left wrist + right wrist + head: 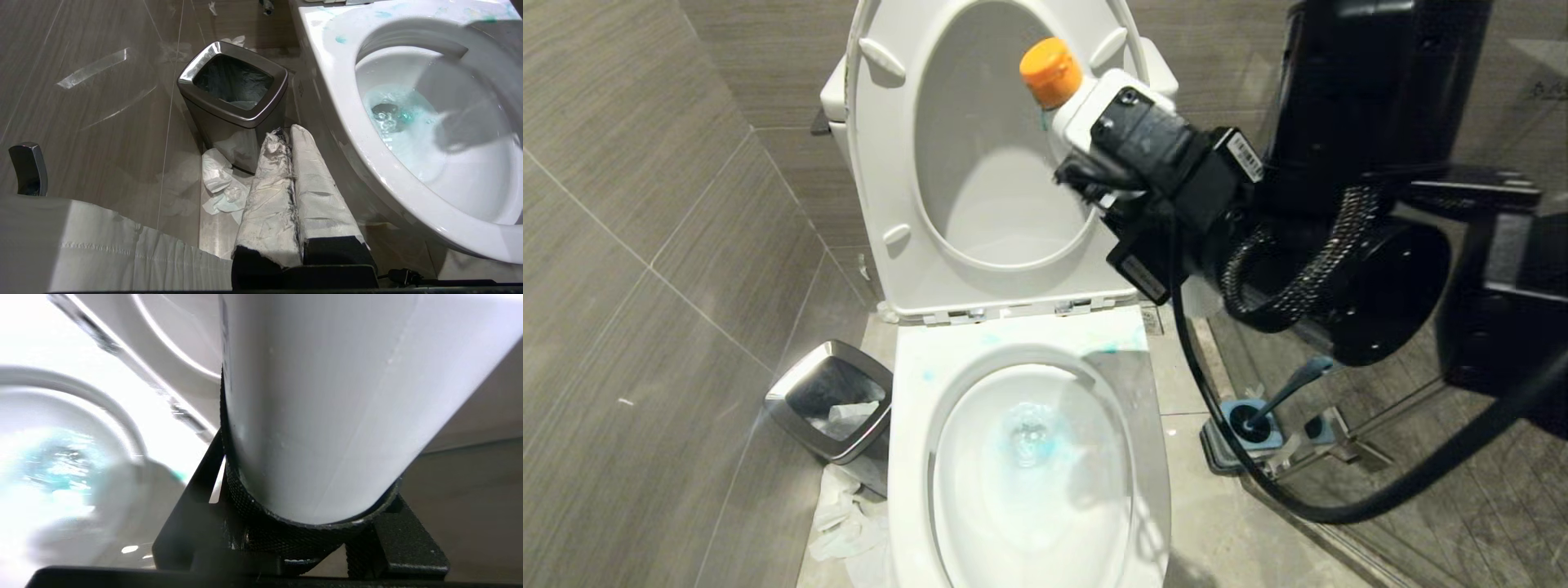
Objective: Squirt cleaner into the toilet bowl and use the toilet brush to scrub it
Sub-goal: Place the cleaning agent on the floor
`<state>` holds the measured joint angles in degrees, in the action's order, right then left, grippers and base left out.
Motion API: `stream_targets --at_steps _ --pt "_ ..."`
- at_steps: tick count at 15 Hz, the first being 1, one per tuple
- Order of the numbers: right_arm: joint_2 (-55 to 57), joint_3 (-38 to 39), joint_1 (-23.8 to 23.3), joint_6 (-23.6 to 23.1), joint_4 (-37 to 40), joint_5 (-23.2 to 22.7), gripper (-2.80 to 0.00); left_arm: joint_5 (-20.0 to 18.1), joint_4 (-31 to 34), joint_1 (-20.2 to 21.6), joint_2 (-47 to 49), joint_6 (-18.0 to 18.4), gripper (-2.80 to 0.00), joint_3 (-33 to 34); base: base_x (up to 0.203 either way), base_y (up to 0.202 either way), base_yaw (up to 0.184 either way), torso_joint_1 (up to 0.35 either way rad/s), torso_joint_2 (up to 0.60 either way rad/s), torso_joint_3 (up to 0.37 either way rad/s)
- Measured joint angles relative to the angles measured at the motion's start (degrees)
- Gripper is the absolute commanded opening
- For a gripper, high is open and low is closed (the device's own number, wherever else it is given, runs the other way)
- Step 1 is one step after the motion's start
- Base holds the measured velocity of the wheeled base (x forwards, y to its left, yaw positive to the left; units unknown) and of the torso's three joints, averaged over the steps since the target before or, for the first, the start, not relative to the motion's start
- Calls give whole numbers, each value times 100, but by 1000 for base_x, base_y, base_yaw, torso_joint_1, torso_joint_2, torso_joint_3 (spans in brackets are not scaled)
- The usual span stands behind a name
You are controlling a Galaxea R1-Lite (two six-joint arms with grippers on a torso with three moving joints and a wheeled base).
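Pooling in the water at the bottom of the toilet bowl [907,457], the cleaner [1033,441] shows as a pale turquoise swirl, with a few blue blots on the flat ceramic deck just behind the bowl's opening. The seat and lid stand raised against the tank behind the bowl. Above the bowl and toward its right side, the right gripper [1094,135] holds a white bottle [1072,122] with an orange cap [1051,72], its jaws clamped partway round the bottle's body, the cap pointing up toward the raised lid. To the right of the bowl, on the floor, the toilet brush [1278,400] leans in its holder, untouched. To the left of the bowl stands a steel-rimmed bin [792,404], with crumpled tissue [845,523] on the floor beside it. The left gripper [292,141] hangs low beside the bowl's left side, its taped fingers pressed together and empty. The squirting step looks done or nearly done; the next move likely calls for setting the bottle down and reaching right for the brush handle. A small barcode sticker sits on the right wrist, too small to read; no other writing is legible.
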<state>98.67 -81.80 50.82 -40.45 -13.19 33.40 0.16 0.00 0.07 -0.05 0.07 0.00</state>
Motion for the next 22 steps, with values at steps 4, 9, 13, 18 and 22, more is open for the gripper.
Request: stream_targets --at_steps 4,9,13,18,22 --pt "-720 293 -724 2183 882 -903 -280 -2 0 9 0 0 -280 0 0 0 0 0 0 0" --pt "-1431 1697 -2221 2929 434 -1827 -280 0 0 2 0 -5 -280 0 0 0 0 0 0 0" --pt "-1612 2780 -2676 2964 -671 -2036 -280 0 0 6 0 -7 -280 0 0 0 0 0 0 0" --pt "-1288 3207 -2937 3205 -1521 -2056 -280 -2 0 4 0 -7 -280 0 0 0 0 0 1 -13" --pt "-947 3323 -3121 3201 -1858 -2072 -280 -2 0 4 0 -5 -280 0 0 0 0 3 3 -163"
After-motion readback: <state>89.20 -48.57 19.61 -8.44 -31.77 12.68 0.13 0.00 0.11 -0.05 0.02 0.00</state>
